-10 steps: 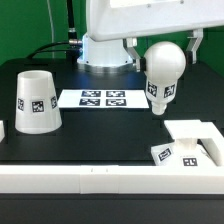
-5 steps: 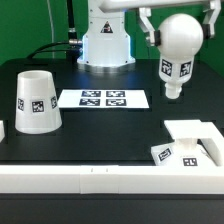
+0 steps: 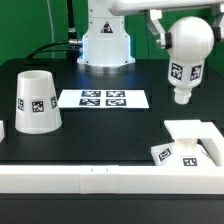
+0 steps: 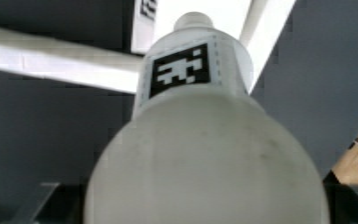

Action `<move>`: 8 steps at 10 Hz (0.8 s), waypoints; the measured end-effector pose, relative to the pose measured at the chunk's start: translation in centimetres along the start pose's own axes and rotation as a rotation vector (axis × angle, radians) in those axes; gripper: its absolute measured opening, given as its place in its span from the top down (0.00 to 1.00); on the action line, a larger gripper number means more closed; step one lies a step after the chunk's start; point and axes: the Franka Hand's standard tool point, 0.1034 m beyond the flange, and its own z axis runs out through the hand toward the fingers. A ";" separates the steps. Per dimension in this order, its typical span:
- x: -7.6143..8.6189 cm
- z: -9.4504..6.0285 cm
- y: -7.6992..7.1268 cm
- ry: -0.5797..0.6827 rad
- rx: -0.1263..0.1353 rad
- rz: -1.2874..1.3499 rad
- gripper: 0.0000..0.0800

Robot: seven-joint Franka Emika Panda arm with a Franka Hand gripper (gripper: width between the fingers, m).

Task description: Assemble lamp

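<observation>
Claw (image 3: 172,30) grips bulb (image 3: 188,52) aloft — one finger on each side of it.

Backdrop here is a plain flat green wall (image 3: 25,25), and you can see it on both sides of the exterior view. In front of it is a matte black tabletop (image 3: 100,135), with its back corner cut off at an angle on the exterior view's left. A chunky white plastic rail (image 3: 80,180) runs along the near edge. The thin flat white marker board (image 3: 104,99) lies toward the back of the table. A few black cables (image 3: 42,48) loop along the far edge against the green. Light's soft and even, so there's only faint shadows and a dull sheen on the black. Wrist view shows dark surface crossed by a white bar (image 4: 43,55), but I can't tell which piece that is.
</observation>
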 end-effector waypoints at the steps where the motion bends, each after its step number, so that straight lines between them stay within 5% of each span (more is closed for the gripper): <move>1: -0.5 0.5 -0.2 -0.015 0.004 -0.001 0.28; 8: -1.2 2.2 -0.5 -0.038 0.011 -0.002 0.28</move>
